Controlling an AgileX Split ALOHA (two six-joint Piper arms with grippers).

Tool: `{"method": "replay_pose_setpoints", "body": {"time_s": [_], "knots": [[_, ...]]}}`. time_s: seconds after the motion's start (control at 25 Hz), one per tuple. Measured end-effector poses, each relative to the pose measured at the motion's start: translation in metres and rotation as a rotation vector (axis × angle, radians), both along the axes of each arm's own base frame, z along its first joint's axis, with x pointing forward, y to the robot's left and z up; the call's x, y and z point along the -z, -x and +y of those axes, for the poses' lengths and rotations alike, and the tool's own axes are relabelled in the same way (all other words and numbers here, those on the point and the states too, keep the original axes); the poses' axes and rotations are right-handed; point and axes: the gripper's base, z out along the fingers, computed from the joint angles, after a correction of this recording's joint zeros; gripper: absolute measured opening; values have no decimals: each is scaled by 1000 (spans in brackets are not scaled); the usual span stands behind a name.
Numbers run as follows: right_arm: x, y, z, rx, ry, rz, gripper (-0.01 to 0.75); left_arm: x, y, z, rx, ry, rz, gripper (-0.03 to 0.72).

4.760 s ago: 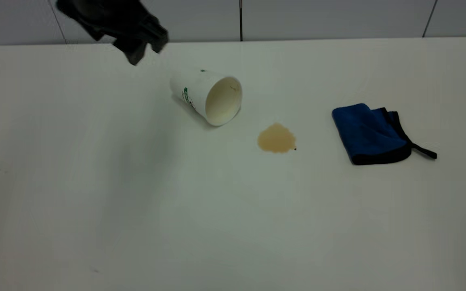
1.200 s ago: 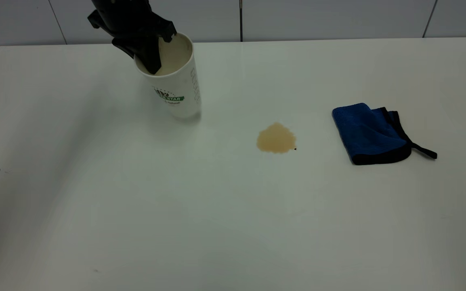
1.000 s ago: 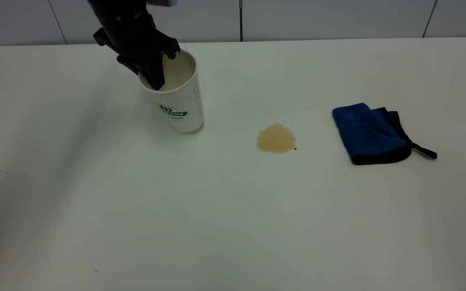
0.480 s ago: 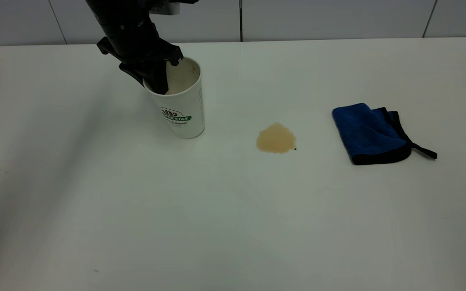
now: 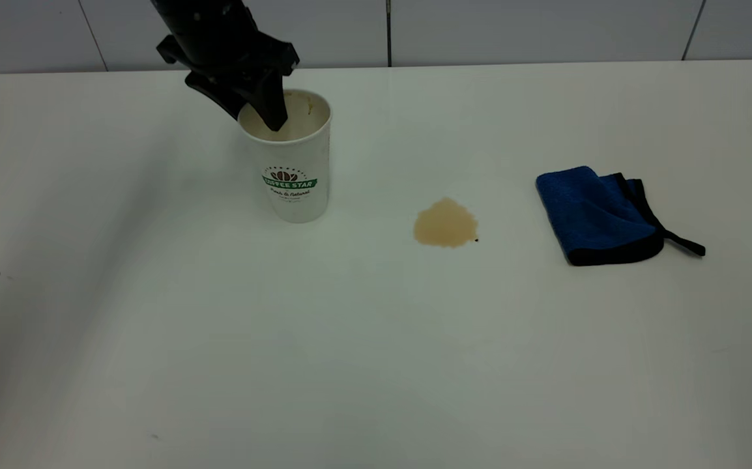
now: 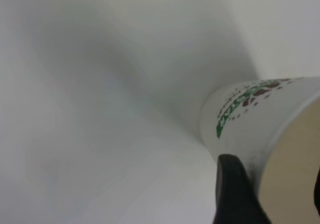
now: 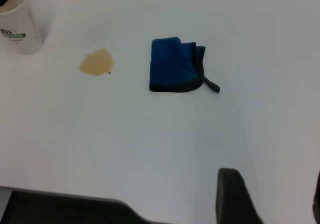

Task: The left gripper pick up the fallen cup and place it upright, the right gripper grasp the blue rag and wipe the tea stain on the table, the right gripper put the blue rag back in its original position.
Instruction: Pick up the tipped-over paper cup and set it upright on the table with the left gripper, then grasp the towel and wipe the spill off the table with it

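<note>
From outside the rig, the cup (image 5: 296, 170) stands upright on the table (image 5: 376, 339), its green logo facing the camera, and the left gripper (image 5: 265, 107) comes down from the upper left with one dark finger inside the mouth and the other outside the far-left rim, so the jaws straddle the cup wall; whether they press it or have let go I cannot tell. The left wrist view adds only a close look: one finger (image 6: 232, 194) lies along the outside of the cup (image 6: 250, 119) beside the cream inside, with blurred white table around. The right wrist view, looking from high and far off, takes in what the others split up: the cup (image 7: 19, 28) at one side, the tea stain (image 7: 97, 62) near it, the blue rag (image 7: 175, 65) beyond, well apart from both, and the table's near rim with its rounded corner (image 7: 125, 206). The right gripper (image 7: 270, 196) shows as two dark fingers spread wide, holding nothing. In the outside view the stain (image 5: 446, 223) lies between cup and rag (image 5: 597, 215), touching neither; the rag's black loop points toward the right edge, and wide bare table lies in front of all three
</note>
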Motion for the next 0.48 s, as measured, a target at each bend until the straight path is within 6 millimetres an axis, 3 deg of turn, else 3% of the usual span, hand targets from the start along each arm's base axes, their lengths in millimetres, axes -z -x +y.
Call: {"method": "replay_pose_setpoints", "body": {"time_s": [0.28,0.48], "knots": [[0,0,0,0,0,0,361,-79,13,3,50,-26,-63,427],[0,0,0,0,0,0,321,-170,40,10,40,11,-175,427]]}}
